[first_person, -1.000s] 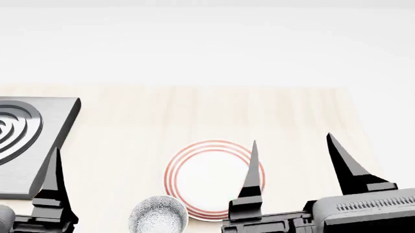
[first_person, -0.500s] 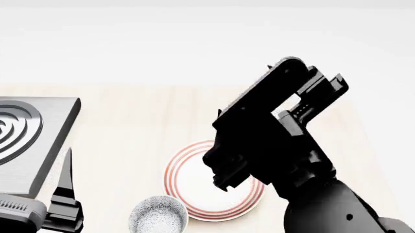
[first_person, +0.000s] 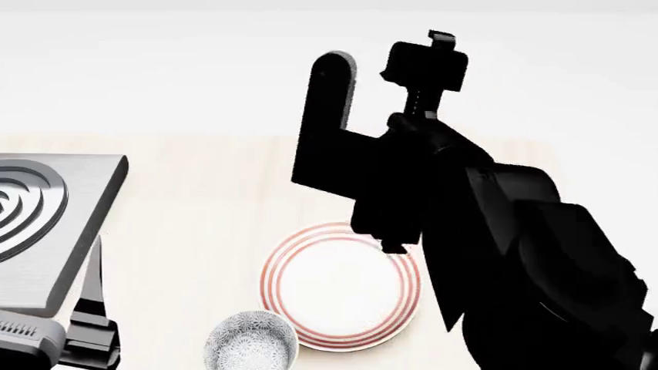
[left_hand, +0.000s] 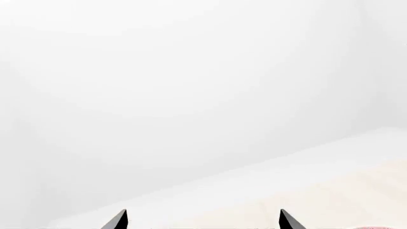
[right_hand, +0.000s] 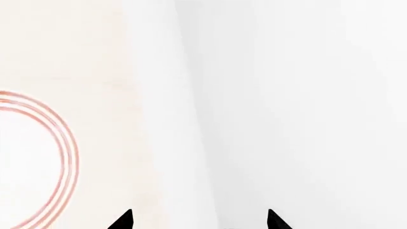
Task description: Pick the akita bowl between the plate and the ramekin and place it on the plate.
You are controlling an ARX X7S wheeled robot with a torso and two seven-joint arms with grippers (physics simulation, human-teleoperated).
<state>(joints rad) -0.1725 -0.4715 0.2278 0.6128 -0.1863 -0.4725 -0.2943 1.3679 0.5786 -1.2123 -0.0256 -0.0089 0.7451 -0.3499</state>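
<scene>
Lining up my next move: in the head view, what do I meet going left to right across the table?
Grey slab with spiral grooves → left gripper → akita bowl → plate → right arm, raised over the plate's right edge.

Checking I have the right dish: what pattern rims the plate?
Thin red concentric rings on the white plate, clearest in the head view.

Table (first_person: 206, 193) pale matt wood — plate (first_person: 340, 289) smooth white glaze.

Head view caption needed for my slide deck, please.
Right arm raised above the red-ringed plate, speckled akita bowl beside it.
</scene>
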